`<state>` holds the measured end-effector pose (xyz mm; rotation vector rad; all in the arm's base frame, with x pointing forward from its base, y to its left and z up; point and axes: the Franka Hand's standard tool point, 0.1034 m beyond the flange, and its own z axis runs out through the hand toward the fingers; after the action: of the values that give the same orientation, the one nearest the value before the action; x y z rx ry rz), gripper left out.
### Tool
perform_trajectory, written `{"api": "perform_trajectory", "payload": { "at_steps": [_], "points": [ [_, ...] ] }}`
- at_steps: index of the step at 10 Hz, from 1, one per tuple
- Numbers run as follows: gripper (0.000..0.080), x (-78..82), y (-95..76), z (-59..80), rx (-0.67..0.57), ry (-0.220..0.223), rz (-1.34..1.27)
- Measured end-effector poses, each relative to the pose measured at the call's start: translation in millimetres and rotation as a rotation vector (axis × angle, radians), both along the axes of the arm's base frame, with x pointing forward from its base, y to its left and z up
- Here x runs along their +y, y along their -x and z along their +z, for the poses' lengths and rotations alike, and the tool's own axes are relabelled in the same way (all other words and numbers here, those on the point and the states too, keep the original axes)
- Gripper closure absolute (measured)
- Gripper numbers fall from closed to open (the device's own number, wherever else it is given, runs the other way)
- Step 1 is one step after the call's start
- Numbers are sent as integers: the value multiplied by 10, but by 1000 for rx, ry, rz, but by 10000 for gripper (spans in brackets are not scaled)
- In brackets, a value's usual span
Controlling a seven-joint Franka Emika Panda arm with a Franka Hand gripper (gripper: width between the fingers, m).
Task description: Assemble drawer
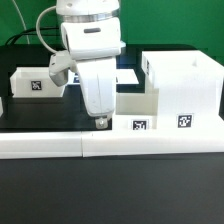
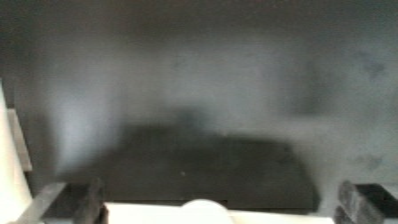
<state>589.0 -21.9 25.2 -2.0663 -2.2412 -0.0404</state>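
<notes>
The white open-fronted drawer case (image 1: 182, 85) stands at the exterior view's right, with a tag on its front. A small tagged tray (image 1: 138, 110) sits against its left side, behind the front rail. A second tagged tray (image 1: 35, 83) sits at the far left. My gripper (image 1: 100, 122) points down at the left end of the near tray. In the wrist view my gripper (image 2: 222, 202) is open, fingers (image 2: 71, 204) wide apart. A white part with a rounded knob (image 2: 199, 212) lies between them, untouched, over the dark table.
A long low white border rail (image 1: 110, 146) runs across the middle of the table. A flat white board (image 1: 128, 76) lies behind the arm, mostly hidden. Black cables hang at the back left.
</notes>
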Motion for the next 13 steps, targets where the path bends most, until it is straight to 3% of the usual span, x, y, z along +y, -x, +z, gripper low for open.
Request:
{"api": "perform_trajectory", "payload": {
  "at_steps": [2,5,9,13],
  "points": [
    [150,57,-13,12,16,7,-27],
    [150,362,-18,-14,20,-3,-12],
    [150,317,-6,-20,21,-3,3],
    [150,60,75,38,20,1,-6]
  ]
}}
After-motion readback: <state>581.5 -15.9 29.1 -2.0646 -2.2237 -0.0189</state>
